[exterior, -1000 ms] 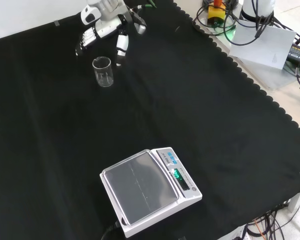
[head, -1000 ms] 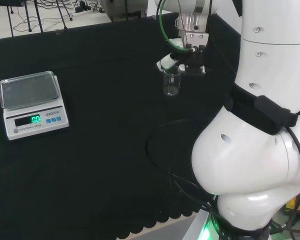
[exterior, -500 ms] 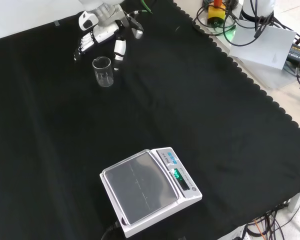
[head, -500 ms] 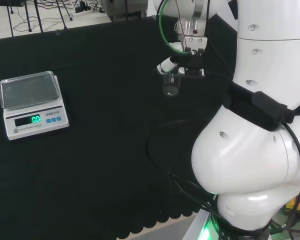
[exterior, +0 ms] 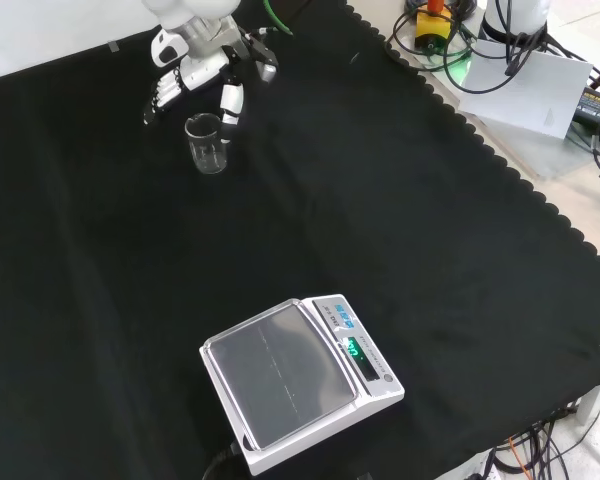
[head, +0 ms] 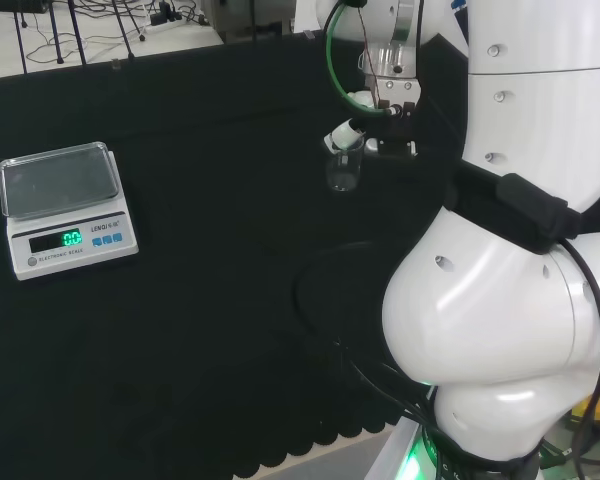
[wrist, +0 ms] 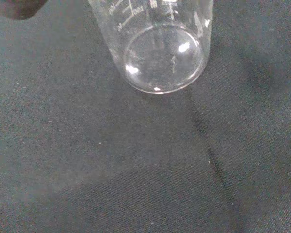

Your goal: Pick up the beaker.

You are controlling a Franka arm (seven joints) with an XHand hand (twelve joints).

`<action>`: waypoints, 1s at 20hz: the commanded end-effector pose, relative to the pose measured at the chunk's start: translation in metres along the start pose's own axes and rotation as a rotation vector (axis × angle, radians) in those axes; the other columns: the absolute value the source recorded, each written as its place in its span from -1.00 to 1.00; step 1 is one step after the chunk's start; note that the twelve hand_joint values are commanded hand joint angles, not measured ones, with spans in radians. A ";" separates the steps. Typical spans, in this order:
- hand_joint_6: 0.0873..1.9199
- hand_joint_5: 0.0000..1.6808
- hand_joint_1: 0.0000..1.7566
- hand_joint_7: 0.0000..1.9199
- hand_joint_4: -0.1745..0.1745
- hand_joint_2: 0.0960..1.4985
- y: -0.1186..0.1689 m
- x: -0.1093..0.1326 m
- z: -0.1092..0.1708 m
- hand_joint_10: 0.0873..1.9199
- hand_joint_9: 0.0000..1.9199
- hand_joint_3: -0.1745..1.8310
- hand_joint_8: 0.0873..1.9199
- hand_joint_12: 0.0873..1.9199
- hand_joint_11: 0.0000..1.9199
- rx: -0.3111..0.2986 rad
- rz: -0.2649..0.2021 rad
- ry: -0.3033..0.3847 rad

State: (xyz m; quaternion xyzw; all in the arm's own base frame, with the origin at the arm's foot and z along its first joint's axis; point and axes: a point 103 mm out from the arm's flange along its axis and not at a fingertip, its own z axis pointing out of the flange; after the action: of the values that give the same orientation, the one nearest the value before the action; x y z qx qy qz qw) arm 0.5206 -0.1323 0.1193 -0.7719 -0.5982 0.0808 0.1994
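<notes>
A small clear glass beaker (exterior: pixel 207 144) stands upright on the black cloth, seen in the head view (head: pixel 342 170) beside the arm's white links. The black and white hand (exterior: pixel 202 68) hangs just behind and above the beaker in the front view, fingers spread on either side of the rim and apart from the glass. In the head view the hand (head: pixel 365 125) sits at the beaker's upper right. The hand is open and holds nothing. In the wrist view the beaker (wrist: pixel 161 46) looks empty, its round base resting on the cloth.
A white electronic scale (exterior: pixel 298 377) with a lit green display stands near the front of the cloth in the front view, and at the left in the head view (head: pixel 64 205). Cables and gear lie beyond the cloth's scalloped edge (exterior: pixel 500 165).
The hand has moved closer to the beaker, its fingers lowering toward the rim on both sides. The beaker has not moved.
</notes>
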 end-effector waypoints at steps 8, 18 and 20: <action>-1.00 -1.00 -0.27 -1.00 0.39 -0.02 0.016 0.000 0.021 -0.33 -1.00 -0.74 -0.93 -0.20 -1.00 0.045 -0.003 -0.007; -1.00 -0.75 0.06 -0.80 0.27 -0.07 0.023 0.009 0.023 -0.16 -0.48 -0.41 -0.29 0.44 -0.59 -0.002 -0.025 0.011; -0.77 -0.62 0.13 -0.63 0.16 -0.16 0.024 0.011 0.023 -0.20 -0.27 -0.22 -0.16 0.33 -0.33 -0.019 -0.034 0.020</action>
State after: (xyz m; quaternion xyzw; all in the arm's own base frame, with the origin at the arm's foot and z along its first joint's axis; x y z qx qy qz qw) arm 0.5335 -0.1278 0.0916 -0.7656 -0.6038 0.0818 0.2064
